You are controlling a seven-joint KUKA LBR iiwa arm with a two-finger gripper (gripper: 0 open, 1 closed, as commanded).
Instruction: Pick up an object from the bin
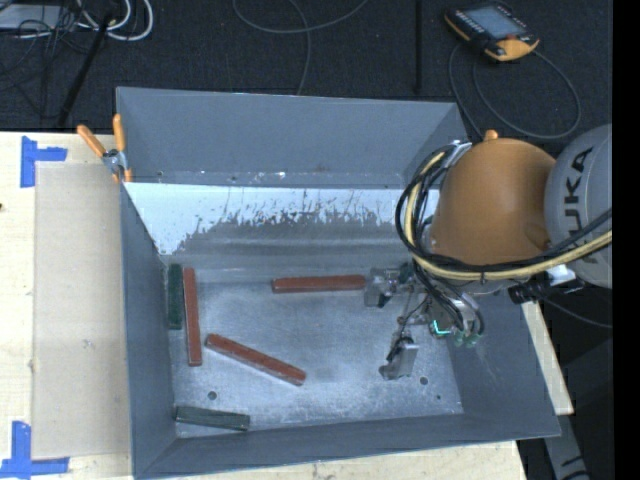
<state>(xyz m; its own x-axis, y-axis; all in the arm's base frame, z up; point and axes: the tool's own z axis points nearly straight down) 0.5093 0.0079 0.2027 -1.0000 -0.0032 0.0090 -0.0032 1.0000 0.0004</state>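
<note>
The gripper (392,324) hangs low at the right of the bin (300,148), fingers spread with nothing between them. Nearest lies a long red-brown stick (318,284) by the back wall, its right end just beside one finger. It looks stiff, light and thin, so a pinch across its narrow width near the middle should keep it from tipping. The bin also holds a slanted stick (255,359), an upright pair of sticks (190,318) at the left, and a dark green stick (210,419) in front.
</note>
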